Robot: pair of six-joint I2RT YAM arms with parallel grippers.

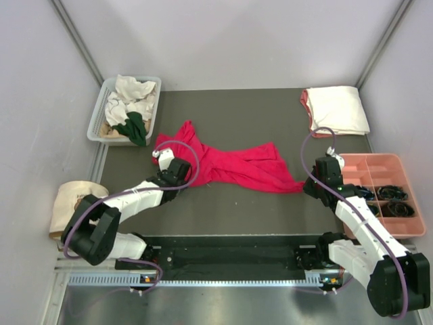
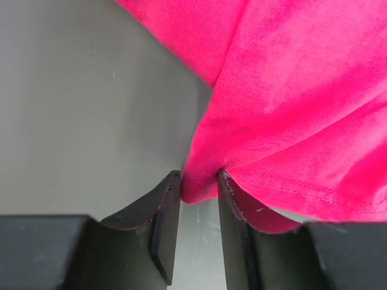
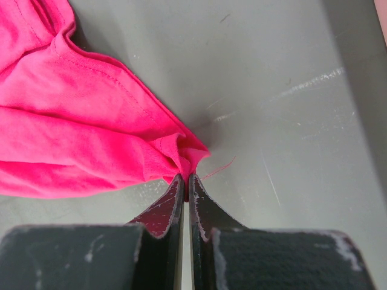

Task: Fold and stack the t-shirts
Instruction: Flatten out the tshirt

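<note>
A crimson-red t-shirt (image 1: 237,169) lies crumpled and stretched across the middle of the dark table. My left gripper (image 1: 187,177) is at the shirt's left end. In the left wrist view the left gripper (image 2: 199,181) has a fold of the red t-shirt (image 2: 290,90) between its open fingertips. My right gripper (image 1: 306,185) is at the shirt's right corner. In the right wrist view the right gripper (image 3: 185,178) is shut tight on a corner of the red t-shirt (image 3: 72,127), low over the table. A folded cream t-shirt (image 1: 336,110) lies on a salmon-pink one (image 1: 306,101) at the back right.
A pale basket (image 1: 95,122) at the back left holds crumpled white shirts (image 1: 132,91) and a dark green shirt (image 1: 135,127). A pink divided tray (image 1: 379,162) with dark items stands at the right edge. A round beige bag (image 1: 67,203) sits off the table's left side.
</note>
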